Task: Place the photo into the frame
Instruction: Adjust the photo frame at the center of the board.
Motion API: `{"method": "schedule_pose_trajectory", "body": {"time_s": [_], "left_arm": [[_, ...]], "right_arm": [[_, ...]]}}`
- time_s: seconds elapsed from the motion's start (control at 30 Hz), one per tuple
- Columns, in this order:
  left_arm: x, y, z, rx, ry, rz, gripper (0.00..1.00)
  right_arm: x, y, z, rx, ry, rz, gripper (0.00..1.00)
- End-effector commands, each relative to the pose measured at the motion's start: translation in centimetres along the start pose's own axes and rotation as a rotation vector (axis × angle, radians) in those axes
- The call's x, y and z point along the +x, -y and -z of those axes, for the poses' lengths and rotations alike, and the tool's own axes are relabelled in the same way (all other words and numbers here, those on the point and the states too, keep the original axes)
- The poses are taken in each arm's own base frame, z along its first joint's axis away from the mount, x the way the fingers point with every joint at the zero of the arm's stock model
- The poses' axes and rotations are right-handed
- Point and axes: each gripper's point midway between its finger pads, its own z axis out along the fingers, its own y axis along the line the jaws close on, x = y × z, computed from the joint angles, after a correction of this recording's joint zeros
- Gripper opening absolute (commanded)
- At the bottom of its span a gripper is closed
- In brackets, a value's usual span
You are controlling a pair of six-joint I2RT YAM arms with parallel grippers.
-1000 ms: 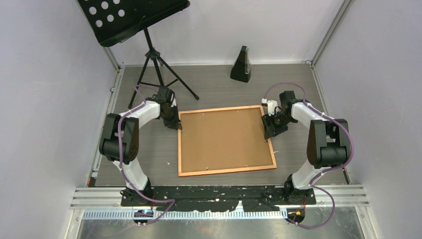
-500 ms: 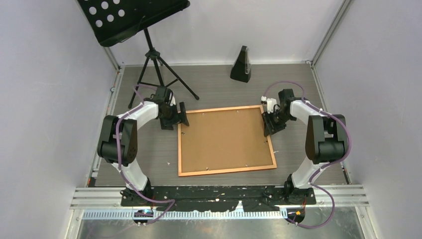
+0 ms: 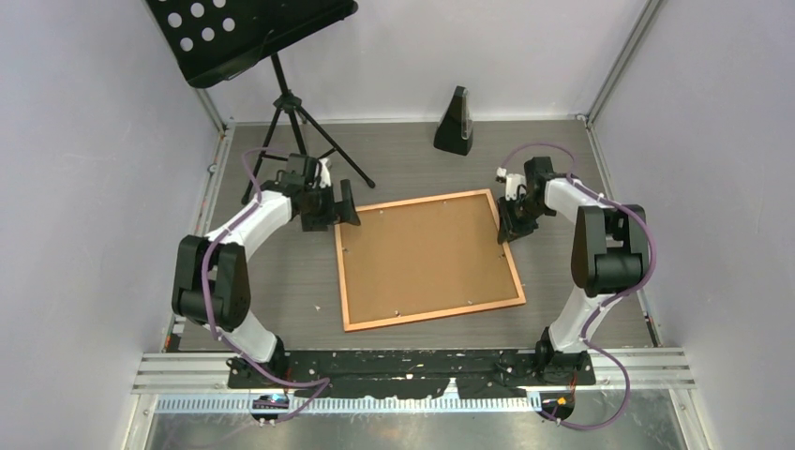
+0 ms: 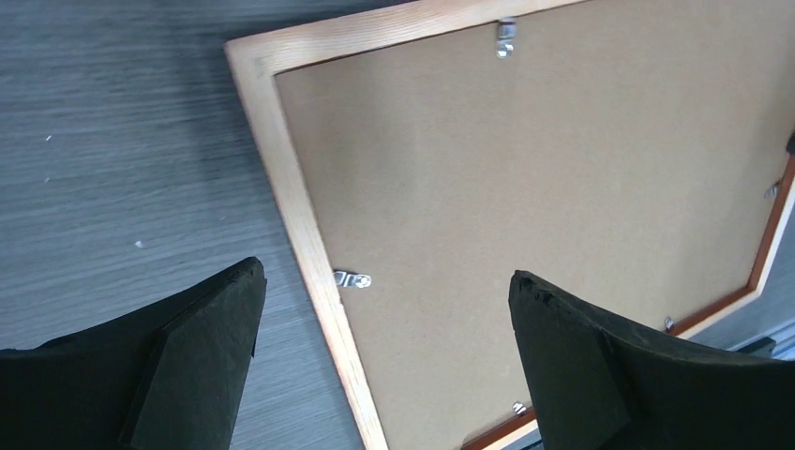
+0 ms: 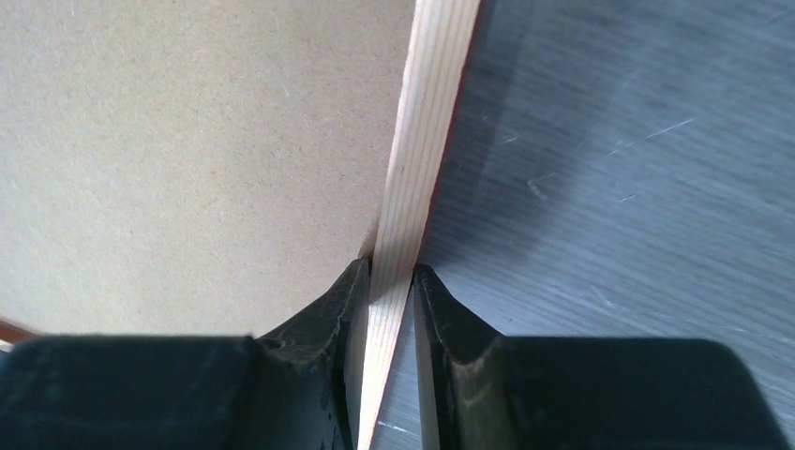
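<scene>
The frame (image 3: pixel 431 315) lies back side up on the grey table, its brown backing board (image 3: pixel 427 258) set inside it under small metal clips (image 4: pixel 352 278). The photo is hidden. My left gripper (image 3: pixel 336 208) hangs open above the frame's far left corner; in the left wrist view the left gripper (image 4: pixel 386 274) straddles the pale wooden rail (image 4: pixel 291 187) from above with nothing between its fingers. At the far right edge my right gripper (image 3: pixel 506 230) is shut on the frame's rail (image 5: pixel 427 141), one finger on each side, seen close up in the right wrist view (image 5: pixel 391 270).
A black music stand on a tripod (image 3: pixel 291 112) rises at the back left, one leg reaching near the left gripper. A dark metronome (image 3: pixel 455 122) stands at the back centre. Pale walls close in on both sides and the back.
My left gripper opened and drew up and back from the frame's left corner. My right gripper closed on the right rail, and the frame shifted and turned a little toward the far right.
</scene>
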Motion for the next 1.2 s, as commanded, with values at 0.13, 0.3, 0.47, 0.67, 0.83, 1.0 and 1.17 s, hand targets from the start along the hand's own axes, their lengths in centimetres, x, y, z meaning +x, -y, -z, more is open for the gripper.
{"method": "schedule_pose_trajectory", "body": {"time_s": [0.13, 0.3, 0.47, 0.67, 0.83, 1.0, 1.17], "left_arm": [[-0.2, 7.8, 1.6, 0.147, 0.000, -0.335, 1.00], [3.4, 12.3, 1.1, 0.169, -0.057, -0.599, 0.99], [7.2, 15.6, 0.8, 0.173, -0.093, -0.795, 0.97], [11.5, 18.3, 0.4, 0.165, -0.123, -0.988, 0.95], [14.9, 20.3, -0.1, 0.163, -0.156, -1.166, 0.83], [16.6, 21.7, -1.0, 0.155, -0.211, -1.242, 0.66], [18.4, 22.3, -2.7, 0.139, -0.282, -1.300, 0.56]], "right_arm": [[-5.1, 2.1, 0.8, 0.059, 0.142, -0.097, 0.06], [-6.1, 3.9, 1.3, 0.068, 0.182, -0.163, 0.05], [-6.3, 4.9, 1.4, 0.057, 0.200, -0.204, 0.05], [-6.0, 4.5, 1.7, 0.040, 0.205, -0.194, 0.38], [-6.6, 4.2, 3.8, 0.068, 0.257, -0.149, 0.53], [-6.4, 3.6, 6.2, 0.092, 0.309, -0.101, 0.59], [-5.5, 3.0, 8.3, 0.114, 0.355, -0.067, 0.59]]}}
